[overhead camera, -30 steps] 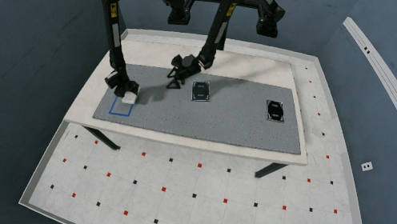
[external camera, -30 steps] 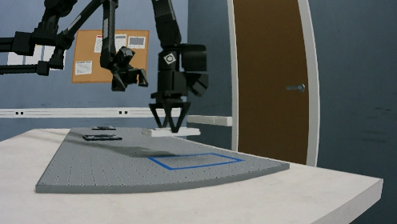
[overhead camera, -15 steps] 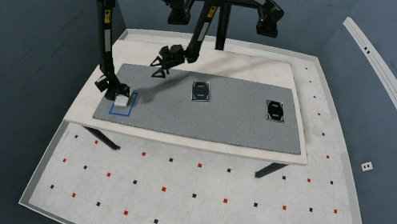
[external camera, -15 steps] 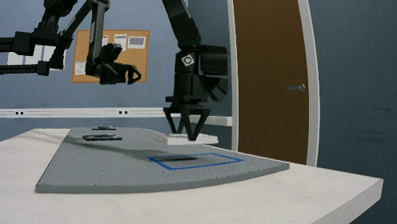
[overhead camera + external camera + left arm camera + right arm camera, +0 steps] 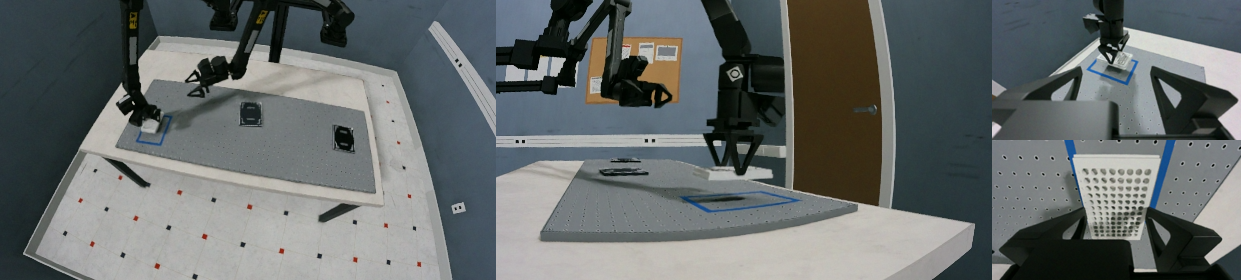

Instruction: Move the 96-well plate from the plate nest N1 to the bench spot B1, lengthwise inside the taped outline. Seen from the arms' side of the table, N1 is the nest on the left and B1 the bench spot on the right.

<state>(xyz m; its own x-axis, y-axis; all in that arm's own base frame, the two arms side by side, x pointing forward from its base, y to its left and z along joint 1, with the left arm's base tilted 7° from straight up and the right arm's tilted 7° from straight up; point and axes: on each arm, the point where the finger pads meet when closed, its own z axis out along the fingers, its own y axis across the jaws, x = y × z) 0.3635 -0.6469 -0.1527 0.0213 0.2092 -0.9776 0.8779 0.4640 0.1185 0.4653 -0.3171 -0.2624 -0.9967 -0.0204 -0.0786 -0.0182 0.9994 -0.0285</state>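
Nearest, the blue taped outline [image 5: 150, 143] [image 5: 695, 205] [image 5: 1108, 77] [image 5: 1166, 162] sits toward the end edge of the perforated board [image 5: 300, 150] [image 5: 596, 220] [image 5: 1133, 106] [image 5: 1023, 180]. The 96-well plate [image 5: 151, 125] [image 5: 711, 174] [image 5: 1123, 59] [image 5: 1117, 196] hangs above it, off the surface, its length matching the outline's, presumably so it can go straight down. The right gripper [image 5: 152, 119] [image 5: 731, 170] [image 5: 1115, 57] [image 5: 1116, 209] pinches its long sides, leaving the ends free and the wells uncovered. Beyond, the middle nest [image 5: 251, 114] [image 5: 624, 171] and the far nest [image 5: 344, 138] [image 5: 625, 160], by the opposite end edge, hold no plate. The left gripper [image 5: 187, 87] [image 5: 668, 97] [image 5: 1116, 69], fingers spread on nothing, hangs near the board's arm-side edge, likely to give its partner room.
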